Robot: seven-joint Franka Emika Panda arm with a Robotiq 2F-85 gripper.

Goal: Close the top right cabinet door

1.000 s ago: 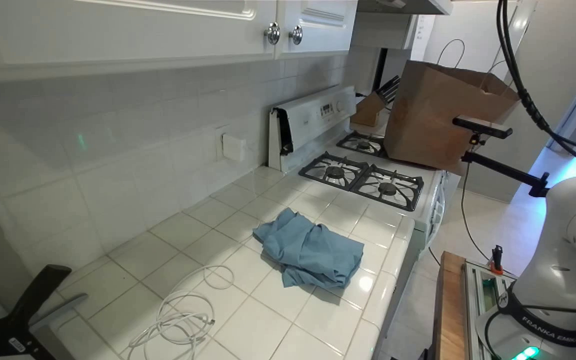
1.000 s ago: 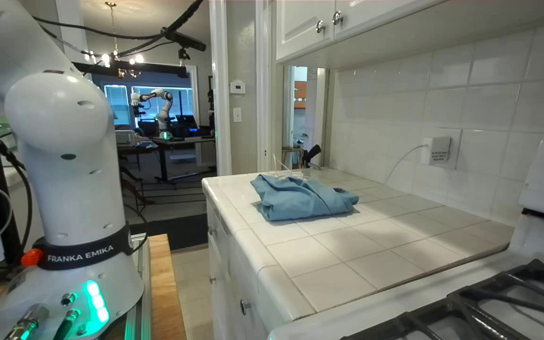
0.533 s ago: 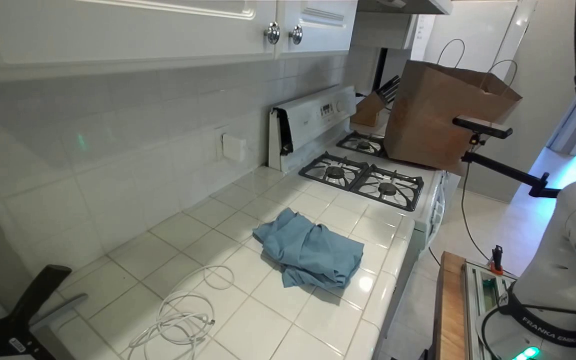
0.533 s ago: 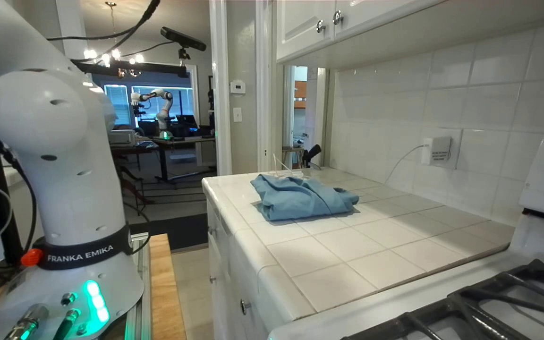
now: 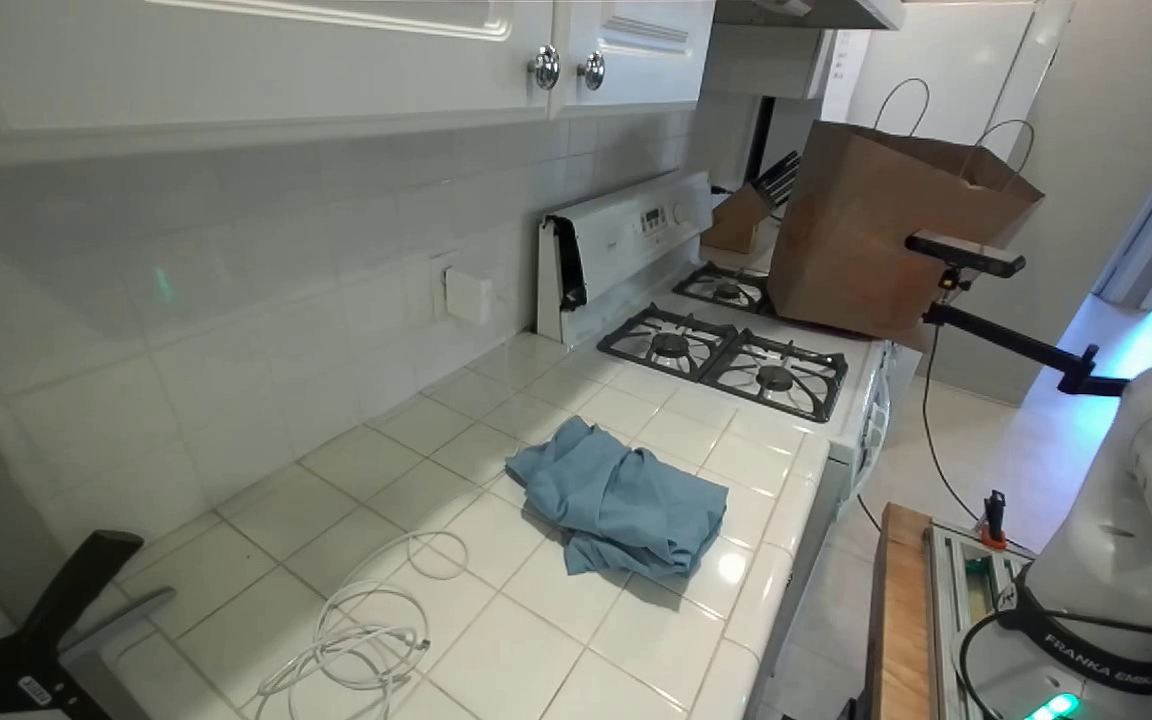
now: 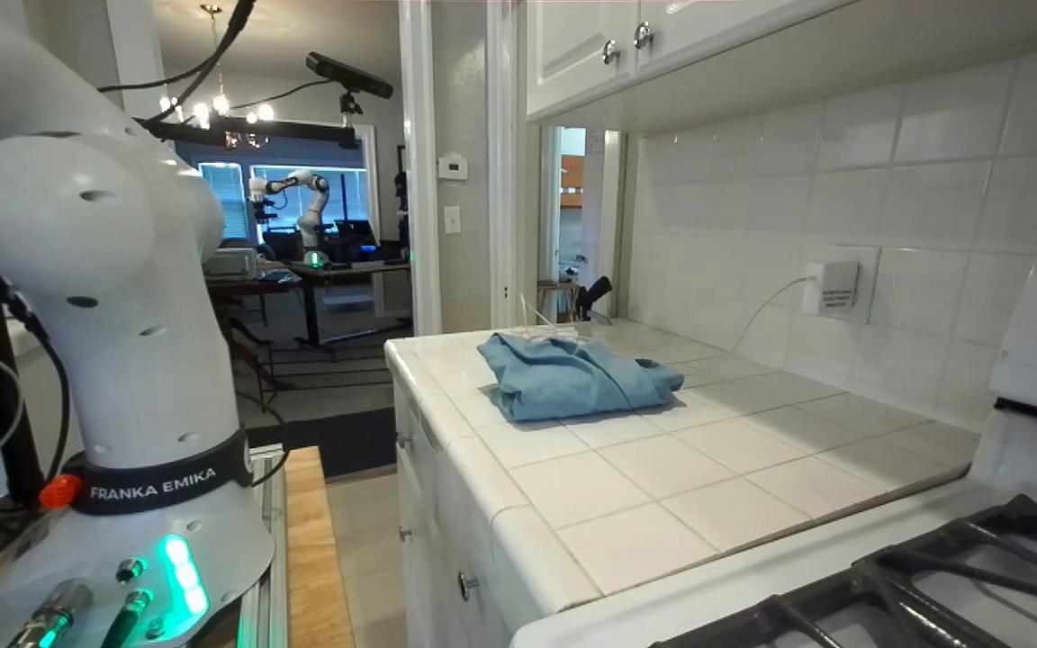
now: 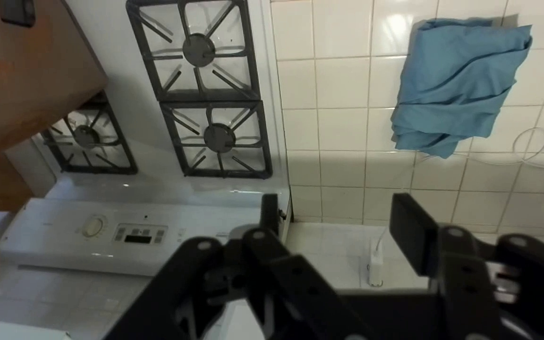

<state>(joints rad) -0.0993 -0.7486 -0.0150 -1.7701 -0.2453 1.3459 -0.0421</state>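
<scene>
Low in the wrist view, the fingers are standing apart with nothing between them. Outward from there, the arm is leaning farther back from the table than a second ago. The top right cabinet door, which I'm taking for the one nearer the stove, is sitting flush with its neighbouring door in both exterior views; I'm judging it closed, with the arm probably withdrawing. On the tiled table a loosely folded blue cloth is lying, a white cable looping near it. Alongside, the stove is apparently bearing a brown paper bag. Farther off, another robot arm is standing before windows.
</scene>
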